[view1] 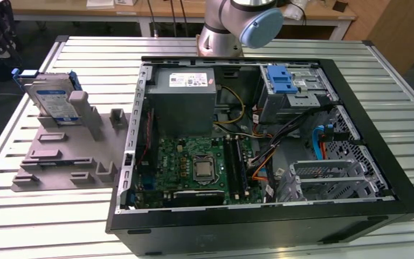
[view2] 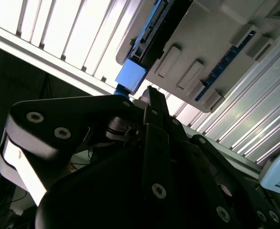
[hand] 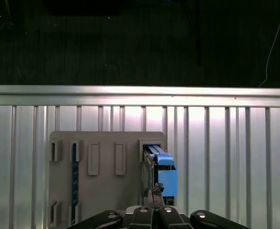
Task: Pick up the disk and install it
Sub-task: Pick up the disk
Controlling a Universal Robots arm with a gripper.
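The disk (view1: 53, 100) stands on edge in a slot of the grey holder plate (view1: 63, 162), on the exterior view's left beside the open computer case. In the first wrist view the disk (hand: 152, 164) appears edge-on with its blue rail (hand: 166, 179) alongside. My gripper (hand: 154, 193) hangs beside it and only a little higher, shut, with nothing between the fingers. In the second wrist view the gripper (view2: 151, 91) points towards the blue rail end (view2: 130, 76) of the disk and stays apart from it.
The open black case (view1: 379, 162) holds a grey power-supply box (view1: 185, 102), a green mainboard (view1: 200, 167), cables, a blue latch on a metal cage (view1: 282, 81) and a silver drive cage (view1: 329, 178). The arm's base (view1: 228, 27) stands behind it on the slatted table (view1: 20, 216).
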